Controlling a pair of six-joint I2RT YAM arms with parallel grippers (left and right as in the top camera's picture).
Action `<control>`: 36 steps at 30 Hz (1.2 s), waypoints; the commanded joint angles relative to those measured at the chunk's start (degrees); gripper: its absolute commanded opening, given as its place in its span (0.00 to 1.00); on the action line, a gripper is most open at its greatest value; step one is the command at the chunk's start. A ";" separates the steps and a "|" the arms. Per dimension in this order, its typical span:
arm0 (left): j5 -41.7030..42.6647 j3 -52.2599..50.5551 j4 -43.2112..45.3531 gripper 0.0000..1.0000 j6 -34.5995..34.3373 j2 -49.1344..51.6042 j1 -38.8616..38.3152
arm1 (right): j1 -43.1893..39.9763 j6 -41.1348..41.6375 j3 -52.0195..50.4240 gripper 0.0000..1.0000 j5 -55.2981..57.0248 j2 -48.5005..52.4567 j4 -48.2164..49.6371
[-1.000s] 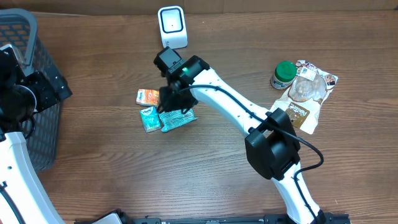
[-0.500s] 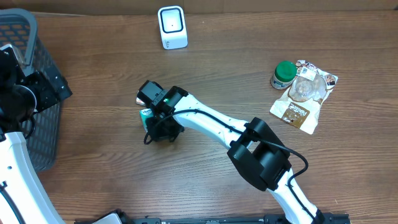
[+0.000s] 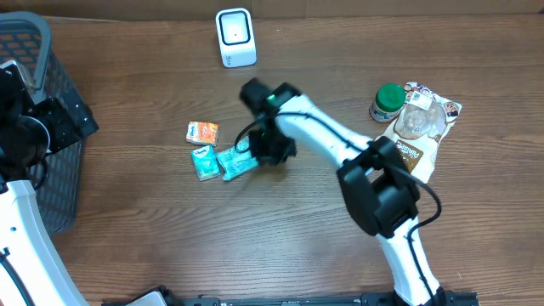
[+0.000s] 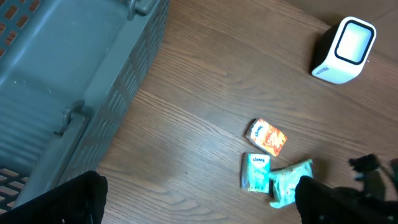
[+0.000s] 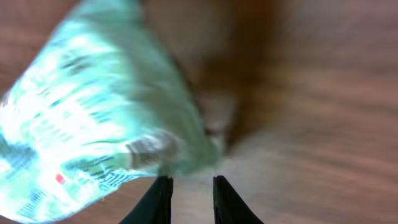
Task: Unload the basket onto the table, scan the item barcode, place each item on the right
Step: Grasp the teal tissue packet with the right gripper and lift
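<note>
Wooden table (image 3: 153, 238): overhead shows me the basket (image 3: 25, 51) and scanner (image 3: 235, 36), which the right wrist view lacks. My right arm (image 3: 331, 136) has swung right since half a second ago. My right gripper (image 5: 189, 199) is narrow, tips at the teal tissue pack (image 5: 93, 124) on the table; I can't tell if it grips. My left gripper (image 4: 199, 205) gapes wide.

One orange pack (image 3: 202, 133) and two teal packs (image 3: 203, 161) (image 3: 236, 161) lie at centre. One scanner (image 3: 235, 36) stands at twelve o'clock, one basket (image 3: 34, 51) at ten, one green-lidded jar (image 3: 388, 101) at two.
</note>
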 commanded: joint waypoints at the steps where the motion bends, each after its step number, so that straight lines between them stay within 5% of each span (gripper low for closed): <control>1: 0.57 0.48 0.07 0.99 -0.79 0.20 0.24 | -0.59 -6.54 0.11 0.09 -6.78 -1.07 1.27; 10: 0.57 0.48 0.09 1.00 -0.79 0.20 0.24 | 3.04 -9.84 3.19 0.04 -7.34 -6.08 4.26; 20: 0.57 0.48 0.07 1.00 -0.79 0.20 0.24 | 10.08 -1.79 0.35 0.04 -0.57 -3.17 16.39; 36: 0.57 0.48 0.07 0.99 -0.79 0.20 0.24 | 9.75 -1.90 0.00 0.04 1.86 -0.98 12.59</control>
